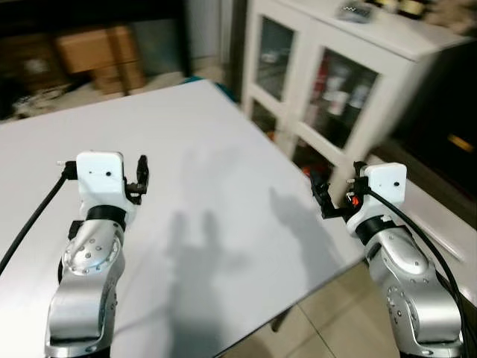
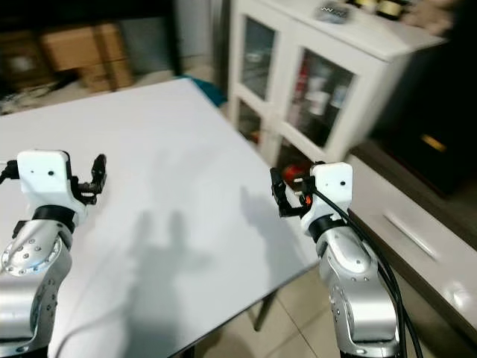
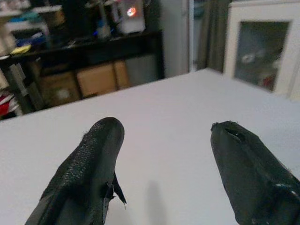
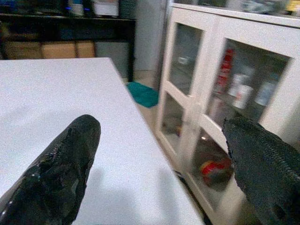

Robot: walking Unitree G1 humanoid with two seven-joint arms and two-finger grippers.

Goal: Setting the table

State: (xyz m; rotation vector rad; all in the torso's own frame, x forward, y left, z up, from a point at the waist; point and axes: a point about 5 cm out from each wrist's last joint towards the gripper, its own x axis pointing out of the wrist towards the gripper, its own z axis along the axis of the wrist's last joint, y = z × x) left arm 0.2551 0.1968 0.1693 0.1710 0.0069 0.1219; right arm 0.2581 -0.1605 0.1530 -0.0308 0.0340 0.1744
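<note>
White tabletop (image 1: pixel 186 149) apparently bare beneath left end effector (image 3: pixel 164 159) and right end effector (image 4: pixel 164 159), both spread empty; best seek tableware, maybe in cabinet (image 1: pixel 335 82) beyond the right one.

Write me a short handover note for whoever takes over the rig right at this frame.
Left gripper: open, holding nothing, raised over the white table.
Right gripper: open, holding nothing, at the table's right edge, beside the white glass-door cabinet.
Job's things: no dishes or cutlery can be seen on the table; bottles and jars sit inside the cabinet, doors shut.
Done: nothing laid yet.
Left: fetch the tableware and set it out.
</note>
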